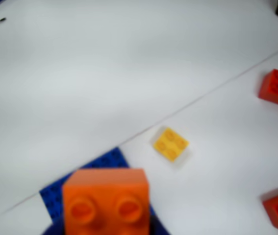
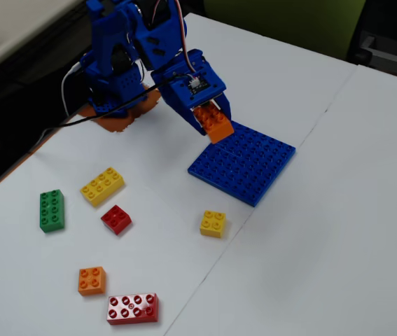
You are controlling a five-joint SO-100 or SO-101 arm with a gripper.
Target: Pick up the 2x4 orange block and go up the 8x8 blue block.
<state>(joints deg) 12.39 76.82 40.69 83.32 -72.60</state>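
Because it is rigid, light, glossy plastic, the 2x4 orange block (image 2: 213, 122) looks apt to slip unless pinched across its flat long sides, which is how the gripper (image 2: 212, 120) seems to have it, fingers closed on it. Bright orange with round studs, it hangs over the near corner of the 8x8 blue block (image 2: 244, 163). That studded baseplate lies flat on the white surface (image 2: 324, 231), a small yellow brick (image 2: 213, 223) near.

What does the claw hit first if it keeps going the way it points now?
Most likely the 8x8 blue block. The claw, shut on the 2x4 orange block, angles down over the plate's near corner, so the brick would touch first. The height above the plate is unclear.
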